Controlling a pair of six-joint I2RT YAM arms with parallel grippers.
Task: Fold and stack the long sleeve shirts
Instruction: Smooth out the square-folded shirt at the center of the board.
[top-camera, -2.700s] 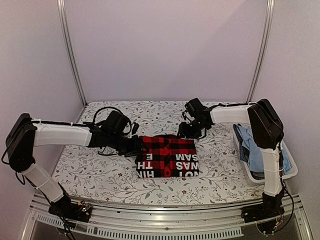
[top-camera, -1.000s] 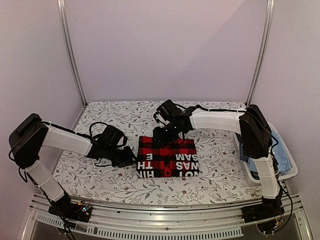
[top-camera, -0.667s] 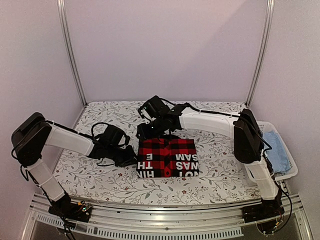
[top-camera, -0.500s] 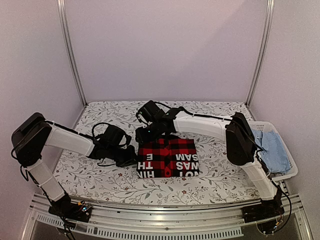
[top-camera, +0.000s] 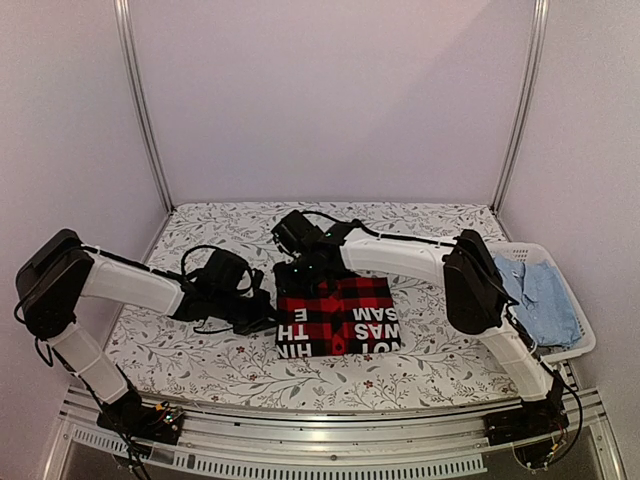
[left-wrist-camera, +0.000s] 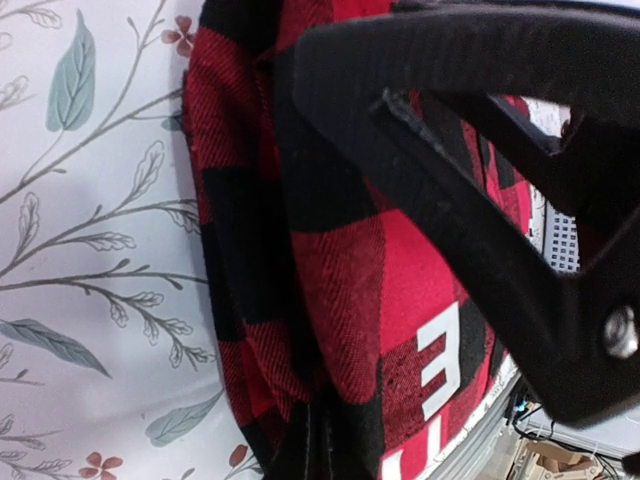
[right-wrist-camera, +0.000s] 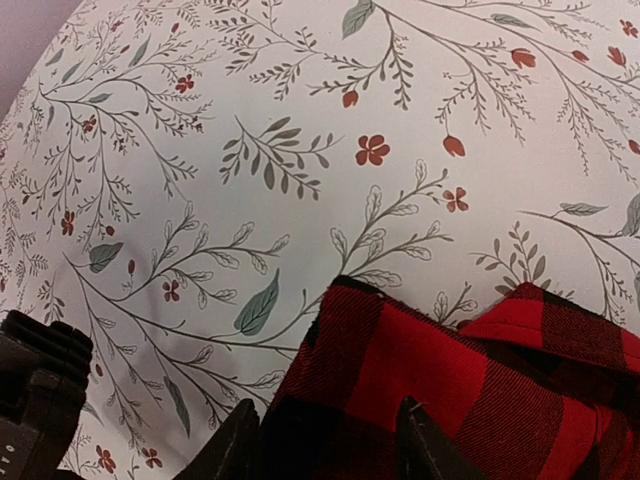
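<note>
**Folded check shirt lies mid-bench, a claw at its edge and another at its corner**

The red-and-black check shirt (top-camera: 338, 315) lies folded into a flat rectangle on the flower-printed bench (top-camera: 200, 345), well apart from the white basket (top-camera: 588, 335) and on the left-arm side of it. White block letters (top-camera: 375, 325) run across its upper face, upside down to the top camera. On the half nearer the basket the rows read "SAM" and "WAS", with a third row below that looks like "NO" (the rest of it is unclear). On the half away from the basket they read "TH" and "HIN". The left wrist camera catches one more white letter, an "E" turned on its side.

The left claw (top-camera: 270, 318) sits at the shirt edge farthest from the basket. Its fingers are closed tip to tip and lie over the layered fold there. Whether any cloth is pinched between them cannot be told.

The right claw (top-camera: 303, 277) reaches across from the basket side to the shirt's far corner, the one away from the basket. Its fingertips (right-wrist-camera: 243, 445) stand partly apart, with checked cloth lying flat between and under them (nothing gripped).

Inside the basket lies a heap of light blue clothes (top-camera: 545, 295), crumpled and unfolded.
</note>
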